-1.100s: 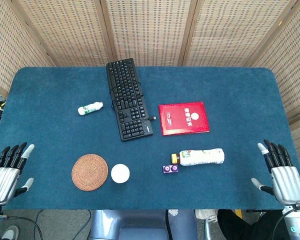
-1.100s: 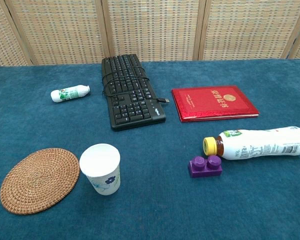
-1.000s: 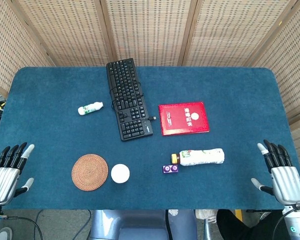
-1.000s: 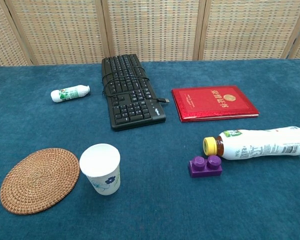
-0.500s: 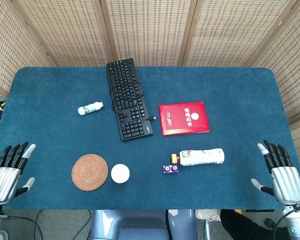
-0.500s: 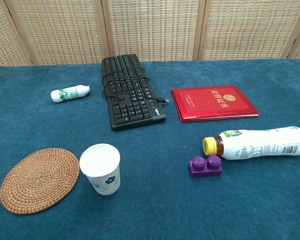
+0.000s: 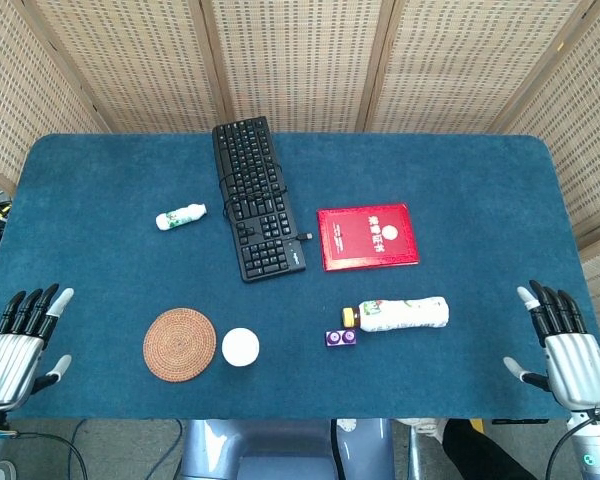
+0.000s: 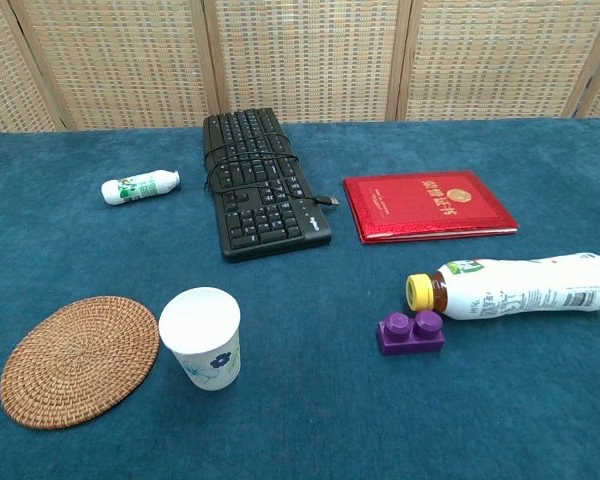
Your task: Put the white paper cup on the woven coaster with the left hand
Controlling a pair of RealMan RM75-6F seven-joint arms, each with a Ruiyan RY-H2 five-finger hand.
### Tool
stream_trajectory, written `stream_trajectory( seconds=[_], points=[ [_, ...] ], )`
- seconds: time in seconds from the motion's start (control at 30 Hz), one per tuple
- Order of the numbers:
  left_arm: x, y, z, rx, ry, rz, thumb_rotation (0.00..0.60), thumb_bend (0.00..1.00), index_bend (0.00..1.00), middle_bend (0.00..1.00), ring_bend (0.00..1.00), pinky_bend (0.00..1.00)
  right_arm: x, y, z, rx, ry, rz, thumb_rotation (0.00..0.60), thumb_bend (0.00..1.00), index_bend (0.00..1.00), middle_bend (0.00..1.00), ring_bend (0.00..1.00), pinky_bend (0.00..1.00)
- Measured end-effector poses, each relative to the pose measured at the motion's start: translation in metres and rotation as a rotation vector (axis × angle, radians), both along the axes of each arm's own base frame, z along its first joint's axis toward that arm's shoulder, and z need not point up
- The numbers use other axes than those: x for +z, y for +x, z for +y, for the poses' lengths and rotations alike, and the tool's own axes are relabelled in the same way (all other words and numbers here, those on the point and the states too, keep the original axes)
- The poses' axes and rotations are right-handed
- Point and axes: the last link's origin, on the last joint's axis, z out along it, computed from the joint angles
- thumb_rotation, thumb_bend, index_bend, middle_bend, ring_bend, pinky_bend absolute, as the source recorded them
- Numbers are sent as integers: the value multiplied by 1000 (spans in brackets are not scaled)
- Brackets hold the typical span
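The white paper cup [image 7: 240, 347] [image 8: 201, 337], printed with a small blue flower, stands upright on the blue table just right of the round woven coaster [image 7: 180, 344] [image 8: 79, 359]. My left hand [image 7: 15, 340] hovers at the table's front left corner, fingers spread and holding nothing, well left of the coaster. At the front right corner my right hand [image 7: 562, 345] is likewise spread and holds nothing. Neither hand shows in the chest view.
A black keyboard [image 7: 255, 197] lies at the back middle, with a small white bottle [image 7: 180, 216] to its left and a red booklet [image 7: 367, 237] to its right. A larger bottle [image 7: 400, 314] lies on its side beside a purple brick [image 7: 341, 339].
Both hands have stayed almost where they were in the head view. The cup and coaster have not moved.
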Motion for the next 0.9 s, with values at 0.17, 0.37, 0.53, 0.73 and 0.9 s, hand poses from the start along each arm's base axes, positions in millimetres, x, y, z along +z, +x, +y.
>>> stream_trajectory(
  seconds=[0.17,0.37,0.53,0.73,0.9],
  points=[
    [1,2,2,-21,4,-11,600,282,0,0,0,0,-1,-1,0,-4,3,-2,600,81,40,0,0,0],
    [4,6,9,-111,-13,2,600,282,0,0,0,0,-3,-2,-1,-11,11,1,600,81,40,0,0,0],
    [7,13,21,-244,-39,25,600,279,0,0,0,0,-6,-1,-2,-12,21,8,600,82,40,0,0,0],
    [7,23,39,-365,-110,-30,600,276,0,0,0,0,-8,-1,-3,-21,25,13,600,81,41,0,0,0],
    [-3,33,62,-489,-214,-51,600,276,0,0,0,0,-9,-3,-4,-27,33,11,600,81,41,0,0,0]
  ],
)
